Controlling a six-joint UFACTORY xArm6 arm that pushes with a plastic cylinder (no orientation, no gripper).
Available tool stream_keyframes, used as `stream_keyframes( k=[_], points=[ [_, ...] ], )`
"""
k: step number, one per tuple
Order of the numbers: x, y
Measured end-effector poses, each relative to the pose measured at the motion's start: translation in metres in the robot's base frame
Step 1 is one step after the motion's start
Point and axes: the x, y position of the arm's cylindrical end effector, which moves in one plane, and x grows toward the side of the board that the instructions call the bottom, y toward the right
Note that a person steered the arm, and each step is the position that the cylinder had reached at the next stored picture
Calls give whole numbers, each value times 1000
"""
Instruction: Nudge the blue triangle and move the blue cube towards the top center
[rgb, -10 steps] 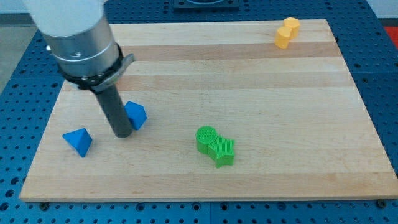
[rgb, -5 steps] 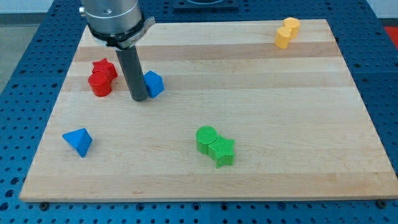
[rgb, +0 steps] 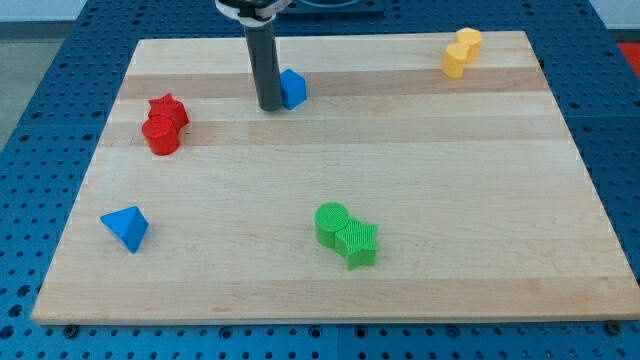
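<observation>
The blue cube (rgb: 292, 88) sits on the wooden board (rgb: 420, 190) near the view's top, a little left of centre. My tip (rgb: 270, 106) stands on the board right against the cube's left side. The blue triangle (rgb: 126, 227) lies far off at the view's lower left, well apart from my tip.
Two red blocks (rgb: 163, 124) sit together at the view's left. A green cylinder and a green star (rgb: 346, 236) touch each other at the lower centre. Two yellow blocks (rgb: 461, 52) sit at the top right corner.
My tip has moved up and to the right across the board, pushing the blue cube with it from the left-middle to near the top centre. The blue triangle has not moved.
</observation>
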Motion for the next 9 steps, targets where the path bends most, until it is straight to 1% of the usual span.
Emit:
stream_keyframes(
  k=[2, 3, 6, 7, 8, 9],
  points=[
    [-39, 10],
    [-44, 18],
    [-17, 42],
    [-9, 64],
    [-11, 84],
    [-20, 87]
  ],
)
